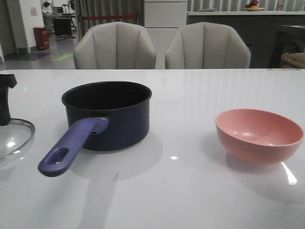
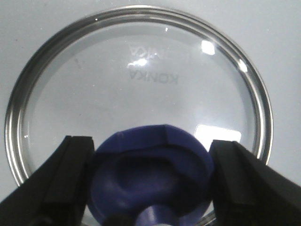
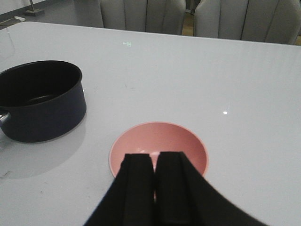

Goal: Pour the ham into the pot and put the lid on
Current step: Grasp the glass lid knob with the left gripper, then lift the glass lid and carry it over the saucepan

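Note:
The clear glass lid (image 2: 141, 70) with a steel rim lies flat on the white table at the far left (image 1: 14, 136). My left gripper (image 2: 151, 141) is shut on its dark-blue knob (image 2: 150, 165), one black finger against each side. The navy pot (image 1: 107, 117) stands left of centre, its blue-purple handle (image 1: 71, 145) pointing toward the front-left. Its inside looks black, and the ham does not show in any view. My right gripper (image 3: 154, 157) hangs shut and holding nothing above the pink bowl (image 3: 160, 139), which is bare inside.
The pink bowl (image 1: 259, 136) sits at the right of the table, well apart from the pot (image 3: 42, 101). Two grey chairs (image 1: 162, 47) stand behind the far table edge. The lid reaches the left edge of the front view.

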Motion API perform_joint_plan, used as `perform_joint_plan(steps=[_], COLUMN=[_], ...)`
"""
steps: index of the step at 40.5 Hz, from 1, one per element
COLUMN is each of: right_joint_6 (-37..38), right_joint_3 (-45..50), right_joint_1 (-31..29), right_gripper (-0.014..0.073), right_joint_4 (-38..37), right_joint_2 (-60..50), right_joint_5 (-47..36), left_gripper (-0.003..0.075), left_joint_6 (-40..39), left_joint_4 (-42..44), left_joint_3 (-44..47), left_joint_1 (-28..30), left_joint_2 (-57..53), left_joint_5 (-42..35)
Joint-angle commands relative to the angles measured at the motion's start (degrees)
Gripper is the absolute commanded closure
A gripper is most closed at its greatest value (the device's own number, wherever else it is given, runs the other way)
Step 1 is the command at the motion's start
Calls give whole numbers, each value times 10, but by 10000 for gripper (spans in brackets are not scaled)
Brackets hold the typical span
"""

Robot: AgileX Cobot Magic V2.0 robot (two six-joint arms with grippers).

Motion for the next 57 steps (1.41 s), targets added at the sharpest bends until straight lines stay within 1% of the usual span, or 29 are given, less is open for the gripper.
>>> perform_joint_plan(steps=[1,15,19,24,29,33,39,43,52,57], right_joint_6=[-3,-3,-3,-3,-3,-3,-3,-3,-3,-3], right_joint_3=[-14,-14,-14,-14,-14,-14,-14,-14,-14,-14], right_joint_1=[0,0,0,0,0,0,0,0,0,0], right_gripper=[438,438,438,438,438,438,438,438,438,438], right_joint_4=[0,0,0,0,0,0,0,0,0,0], right_joint_2=[-1,-1,-1,-1,-1,-1,-1,-1,-1,-1], right_joint_5=[-49,-49,-49,-49,-49,-49,-49,-49,-49,-49], left_gripper=[477,477,477,477,477,477,477,478,478,478], left_joint_6=[-6,3,27,34,40,54,56,56,57,57], left_joint_4=[-4,-7,-36,-66,-65,-65,-63,-55,-47,-33], left_joint_3=[-44,-140,-174,-214,-255,-280,-289,-290,-308,-329], left_joint_1=[-3,-5,-5,-14,-48,-94,-161,-196,-251,-269], left_joint_2=[-31,-34,-42,-55,-56,-54,-54,-51,-21,1], left_joint_5=[10,83,94,100,114,125,118,112,115,129])
